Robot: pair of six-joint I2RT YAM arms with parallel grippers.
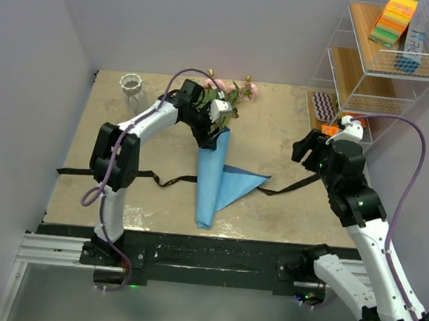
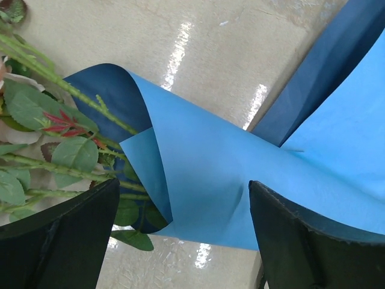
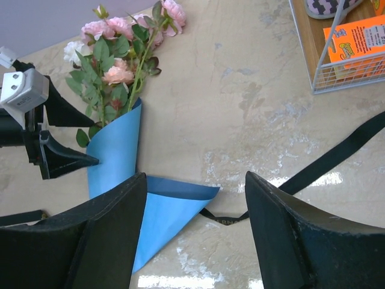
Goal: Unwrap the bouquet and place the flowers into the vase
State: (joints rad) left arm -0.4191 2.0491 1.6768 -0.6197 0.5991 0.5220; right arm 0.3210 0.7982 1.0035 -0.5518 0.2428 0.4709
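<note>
The bouquet lies in the middle of the table, its blue paper cone [image 1: 212,177] loosened and one flap [image 3: 168,211] spread flat to the right. Pink, peach and white flowers [image 1: 231,93] stick out of the cone's far mouth. The black ribbon [image 1: 161,178] lies untied across the table. My left gripper [image 1: 211,133] is open at the cone's mouth, one finger over the rolled paper [image 2: 204,180] and the other over the green stems [image 2: 54,150]. The whitish vase [image 1: 133,86] stands upright at the far left. My right gripper [image 1: 302,149] hangs open above the table on the right, holding nothing.
A white wire shelf [image 1: 385,70] with sponges and boxes stands at the right edge, close to my right arm. The ribbon's right end [image 3: 325,168] runs under my right gripper [image 3: 195,241]. Walls close the table on the left and far sides.
</note>
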